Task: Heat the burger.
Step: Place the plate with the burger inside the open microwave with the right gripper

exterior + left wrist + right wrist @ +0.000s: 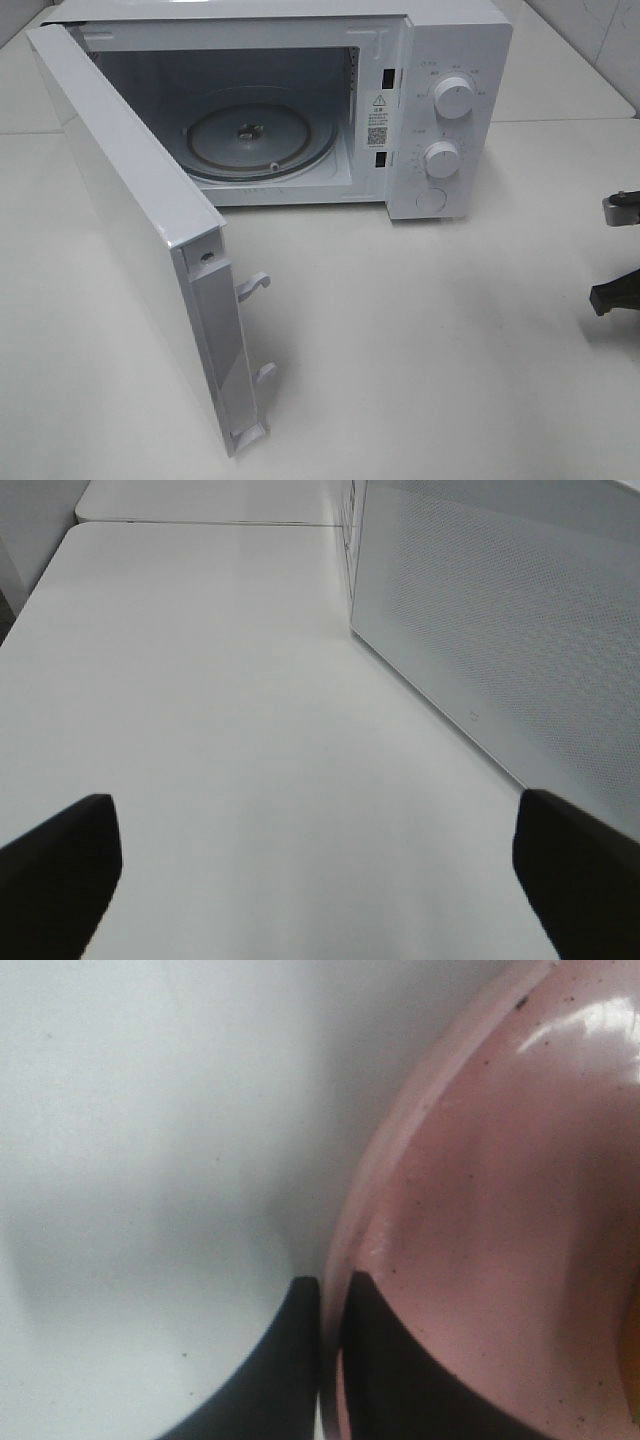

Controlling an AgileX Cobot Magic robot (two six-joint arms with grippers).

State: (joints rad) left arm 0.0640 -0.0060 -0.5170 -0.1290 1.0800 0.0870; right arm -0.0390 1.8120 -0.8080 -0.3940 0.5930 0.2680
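microwave point(455, 50) at 12 o'clock, door point(120, 200) swung open toward 8 | right gripper point(325, 1285) clamped on pink plate point(500, 1210) rim | left gripper point(320, 875) jaws wide, empty, over table point(200, 680)

Warning triangle & QR sticker point(377, 120) on microwave point(462, 40) frame, txt unreadable

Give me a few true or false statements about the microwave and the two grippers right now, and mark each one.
1. The microwave door is closed. False: it stands wide open.
2. The glass turntable has nothing on it. True.
3. The right gripper is shut on the rim of the pink plate. True.
4. The left gripper holds the plate. False: it is open and holds nothing.
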